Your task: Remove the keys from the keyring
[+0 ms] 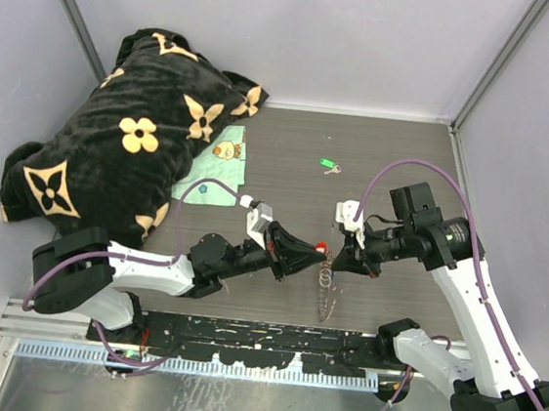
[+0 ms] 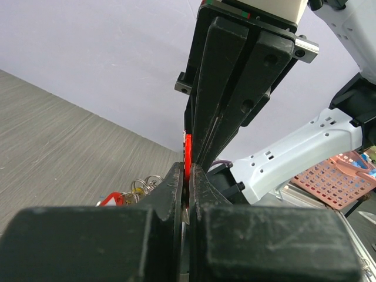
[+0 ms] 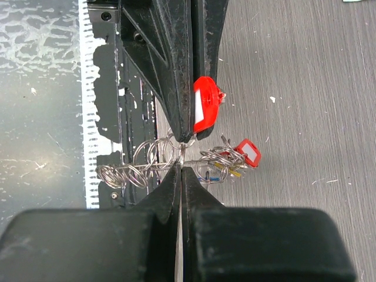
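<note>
My left fingers (image 2: 167,197) clamp the red-tagged key (image 3: 205,111). My right fingers (image 3: 197,191) pinch shut on the keyring (image 3: 144,161), tip to tip, over the desk (image 1: 407,161).

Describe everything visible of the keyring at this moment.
The keyring is a string of thin, shiny silver wire rings linked like a chain, stretched sideways in the right wrist view. The shut right claw pinches a ring near its middle; the shut left claw meets it there. One red tag sits beside that spot, another red tag at one end.
</note>
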Controlling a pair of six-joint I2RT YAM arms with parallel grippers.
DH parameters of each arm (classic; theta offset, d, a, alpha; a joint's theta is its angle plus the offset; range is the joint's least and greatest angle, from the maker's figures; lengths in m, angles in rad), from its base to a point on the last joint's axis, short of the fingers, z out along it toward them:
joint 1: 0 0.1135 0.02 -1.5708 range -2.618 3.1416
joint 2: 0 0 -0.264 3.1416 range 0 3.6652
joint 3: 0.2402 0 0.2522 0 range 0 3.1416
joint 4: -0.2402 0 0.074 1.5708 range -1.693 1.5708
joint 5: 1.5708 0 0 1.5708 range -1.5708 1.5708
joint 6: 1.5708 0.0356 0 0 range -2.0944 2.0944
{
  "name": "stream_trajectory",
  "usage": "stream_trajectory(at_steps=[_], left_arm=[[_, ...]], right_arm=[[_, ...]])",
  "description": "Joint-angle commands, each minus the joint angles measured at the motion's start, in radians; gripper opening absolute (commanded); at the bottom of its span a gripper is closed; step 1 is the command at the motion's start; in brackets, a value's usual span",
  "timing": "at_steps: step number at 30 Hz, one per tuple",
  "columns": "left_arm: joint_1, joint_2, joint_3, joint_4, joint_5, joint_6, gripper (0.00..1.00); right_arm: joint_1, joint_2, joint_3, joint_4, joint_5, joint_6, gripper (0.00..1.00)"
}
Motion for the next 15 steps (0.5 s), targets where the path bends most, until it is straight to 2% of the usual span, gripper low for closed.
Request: stream_trajectory(at_steps=[1, 15], left_arm=[[-0.002, -0.016, 0.001, 0.123, 0.007, 0.009, 0.00], [-0.001, -0.016, 0.012, 0.105, 0.036, -0.001, 0.00]], right_arm=[[0.005, -0.008, 0.012, -0.004, 0.009, 0.013, 0.01], [0.012, -0.008, 0.008, -0.026, -0.003, -0.003, 0.01]])
